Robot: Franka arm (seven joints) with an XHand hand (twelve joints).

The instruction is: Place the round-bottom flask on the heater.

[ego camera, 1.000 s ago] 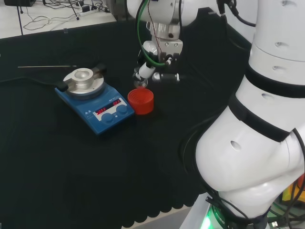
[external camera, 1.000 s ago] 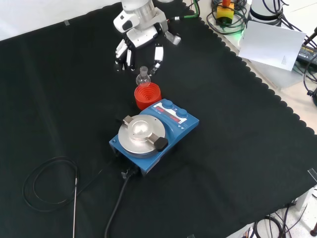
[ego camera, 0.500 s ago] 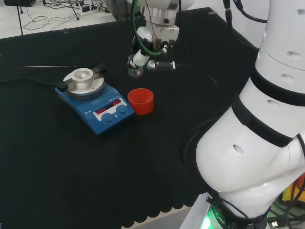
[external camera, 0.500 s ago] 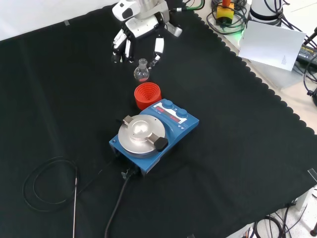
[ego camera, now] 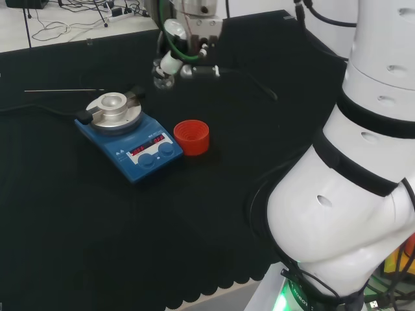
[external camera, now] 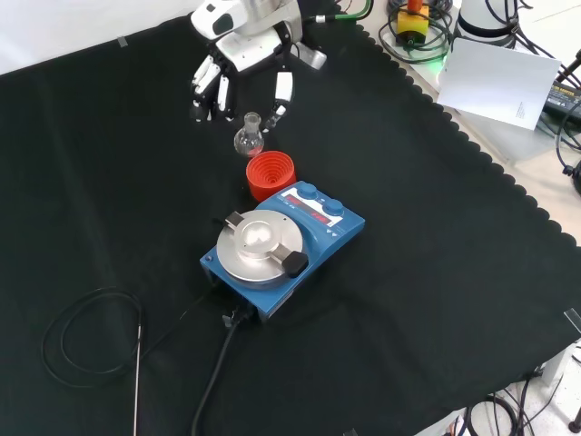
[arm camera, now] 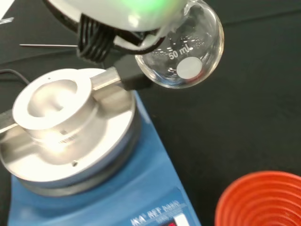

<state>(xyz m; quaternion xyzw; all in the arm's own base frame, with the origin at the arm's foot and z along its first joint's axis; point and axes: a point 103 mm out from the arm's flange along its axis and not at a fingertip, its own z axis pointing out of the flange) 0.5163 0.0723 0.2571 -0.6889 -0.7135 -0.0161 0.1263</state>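
The hand carries the round-bottom flask in the air, its fingers curled down around the neck and pinching it, so the clear bulb hangs just below the fingertips. The pickup is done: the flask is clear of the red ribbed stand, which sits empty on the black cloth, below the fingers and a little nearer the camera in the front view. What is left is the carry across to the heater and the lowering of the bulb into the hollow of its round metal top. In the head view the flask hangs to the right of and a little beyond that top, not yet above it; in the wrist view the bulb hangs close beside the metal block, apart from it. Against the earlier frames, one second ago the bulb sat at the rim of the stand with the fingers around the neck; half a second ago it was lifted free and hung just above the stand; now the hand and flask stand higher and further left in the head view, nearer the heater. The stand and the heater have not moved.
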